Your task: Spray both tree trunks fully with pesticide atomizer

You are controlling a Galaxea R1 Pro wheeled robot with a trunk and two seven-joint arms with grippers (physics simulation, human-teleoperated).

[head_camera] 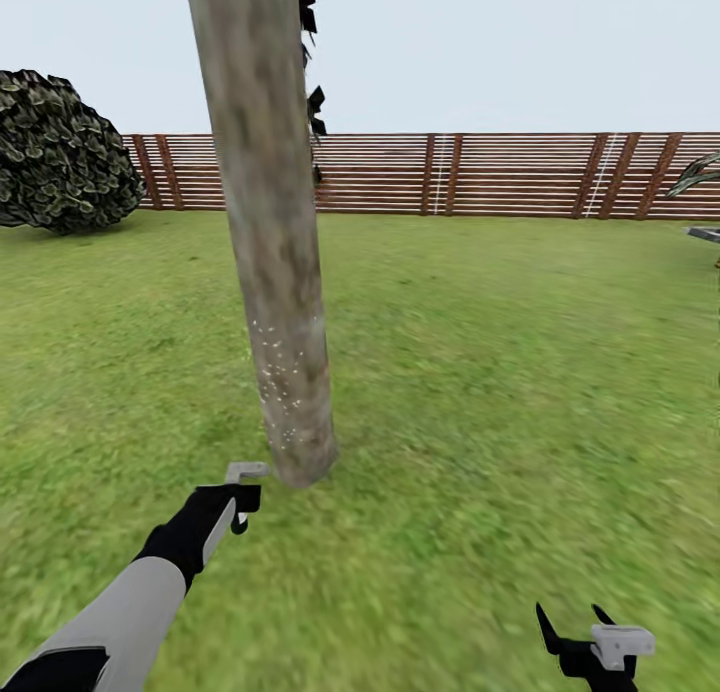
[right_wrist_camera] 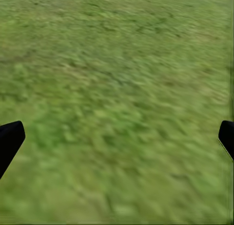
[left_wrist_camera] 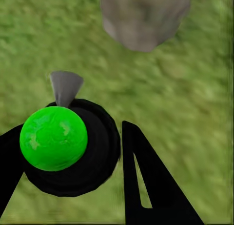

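Left gripper (head_camera: 238, 504) is pinching the pesticide atomizer (left_wrist_camera: 66, 144), seen in the left wrist view as a black round body topped by a bright green ball, with a grey cone-shaped nozzle (left_wrist_camera: 65, 86) projecting forward toward the base of the tree trunk (head_camera: 268, 222). One black finger (left_wrist_camera: 148, 181) presses against the near side of the body; the other shows at the frame edge on the opposite side. In the head view the arm is extended low, with a grey bracket-shaped part just beside the foot of the trunk, slightly to its left and nearer to the robot.

Judgement: the atomizer is held with its nozzle toward the bark so that spray lands on the lower trunk. Pale speckles (head_camera: 285, 387) dot the lower part of the trunk; these may be deposited spray, though that cannot be confirmed. The upper trunk shows no such marks, so coverage appears incomplete.

Right gripper (head_camera: 585, 640) sits low at the near right, fingers spread wide and holding nothing; its wrist view shows bare lawn (right_wrist_camera: 117, 88) between the tips.

Clearances: grass lies open on all sides of the trunk. A round bush (head_camera: 62, 152) stands far left, well apart. A slatted wooden fence (head_camera: 480, 175) closes the far boundary. Striped leaves (head_camera: 697, 174) and a dark object intrude at the far right edge. Room to circle the trunk looks ample.
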